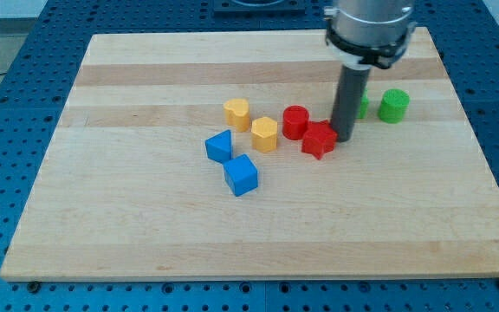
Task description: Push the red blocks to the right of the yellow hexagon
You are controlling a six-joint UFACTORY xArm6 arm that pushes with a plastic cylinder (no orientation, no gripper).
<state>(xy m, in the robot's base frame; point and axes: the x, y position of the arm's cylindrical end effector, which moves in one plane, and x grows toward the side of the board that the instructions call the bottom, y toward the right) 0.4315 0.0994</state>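
The yellow hexagon (265,134) lies near the board's middle. A red cylinder (295,121) stands just to its right, close to it. A red star-shaped block (319,140) lies right of the hexagon and below the cylinder. My tip (344,137) is at the star's upper right edge, touching or nearly touching it. The rod rises from there toward the view's top.
A yellow heart-like block (236,113) sits up-left of the hexagon. Two blue blocks (219,146) (241,175) lie to its lower left. A green cylinder (394,105) stands at the right, and another green block (363,106) is partly hidden behind the rod. The wooden board (145,225) has edges all round.
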